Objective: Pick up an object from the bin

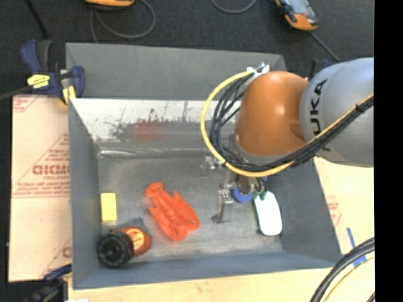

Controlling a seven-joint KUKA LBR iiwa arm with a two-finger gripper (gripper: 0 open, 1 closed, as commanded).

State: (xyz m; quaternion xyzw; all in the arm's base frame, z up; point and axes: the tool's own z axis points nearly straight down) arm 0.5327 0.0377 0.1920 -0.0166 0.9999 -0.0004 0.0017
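the gripper (234,205) hangs low in the bin (82,181), between an orange plastic piece (171,212) and a white oval object (269,214) — the white one, just beside it, seems the likelier pick. open or clenched, i cannot tell.

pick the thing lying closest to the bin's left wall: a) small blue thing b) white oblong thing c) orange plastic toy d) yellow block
d: the yellow block sits right beside the left wall of the bin, while the orange plastic toy lies mid-floor and the white oblong thing and small blue thing lie over on the right.
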